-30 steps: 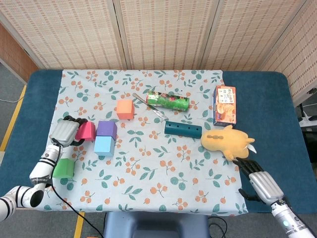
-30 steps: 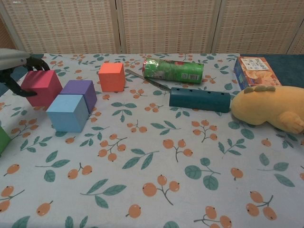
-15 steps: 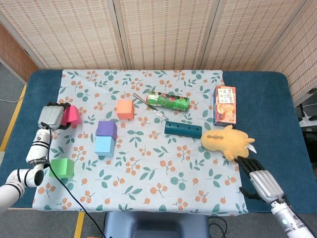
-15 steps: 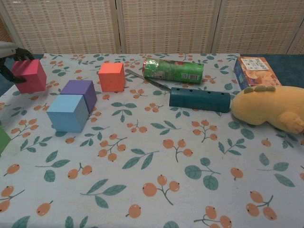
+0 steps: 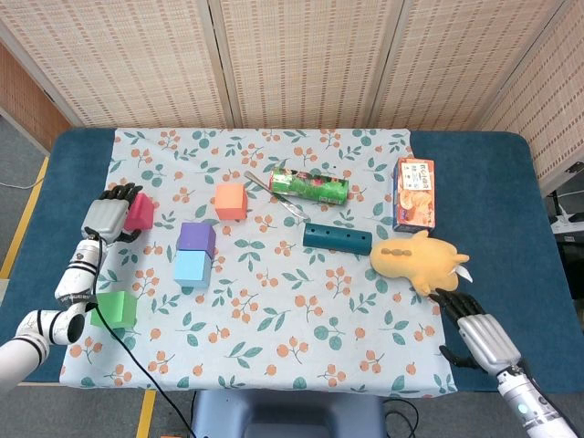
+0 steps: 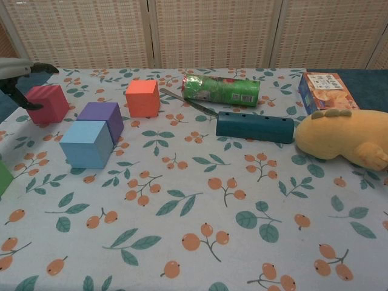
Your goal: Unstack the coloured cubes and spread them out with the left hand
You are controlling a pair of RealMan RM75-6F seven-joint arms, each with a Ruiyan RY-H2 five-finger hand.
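A pink cube [image 5: 140, 212] [image 6: 47, 103] rests on the floral cloth at the far left. My left hand [image 5: 108, 219] [image 6: 15, 76] is just left of it, fingers spread around its left side; the upper fingers are lifted off it. A purple cube [image 5: 196, 237] [image 6: 102, 116] and a light blue cube [image 5: 192, 268] [image 6: 86, 143] sit touching each other. An orange cube [image 5: 230, 201] [image 6: 142, 97] stands apart behind them. A green cube [image 5: 116, 308] [image 6: 3, 179] lies near the front left. My right hand [image 5: 479, 333] rests open at the front right edge.
A green can [image 5: 309, 186] [image 6: 221, 90] lies on its side with a metal utensil [image 5: 274, 194] beside it. A teal block [image 5: 338, 239] [image 6: 254, 127], a yellow plush toy [image 5: 420, 260] [image 6: 339, 138] and a snack box [image 5: 414, 192] [image 6: 326, 91] fill the right side.
The left hand carried the pink cube away from the purple and blue cubes to the far left and set it down; its fingers have spread off the cube. The right hand stayed still.
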